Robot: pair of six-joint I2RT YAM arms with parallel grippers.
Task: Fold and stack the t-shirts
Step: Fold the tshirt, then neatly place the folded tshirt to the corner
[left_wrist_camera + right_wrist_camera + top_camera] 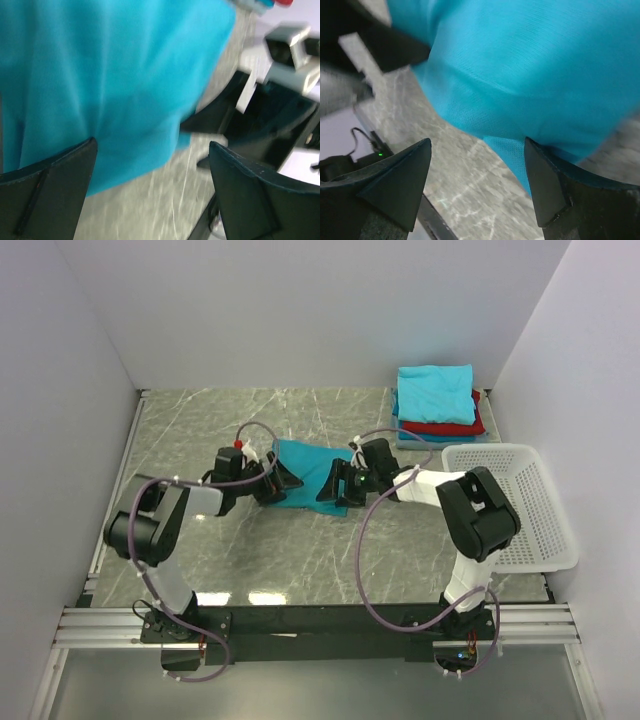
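Squarely between the two sets of jaws lies a teal t-shirt [310, 468], soft matte fine-knit cloth in shallow folds on the smooth grey veined table [200, 420]. The left gripper [152, 192] stands fully spread, its blunt black fingers empty, the rounded hem just ahead and passing behind one finger; the right gripper [477, 187] is also wide apart, clamping nothing, with teal cloth and bare stone in its gap. Beyond the right jaws, well apart, a folded stack of t-shirts [436, 390], teal over red, sits near a white lattice basket [500, 449]
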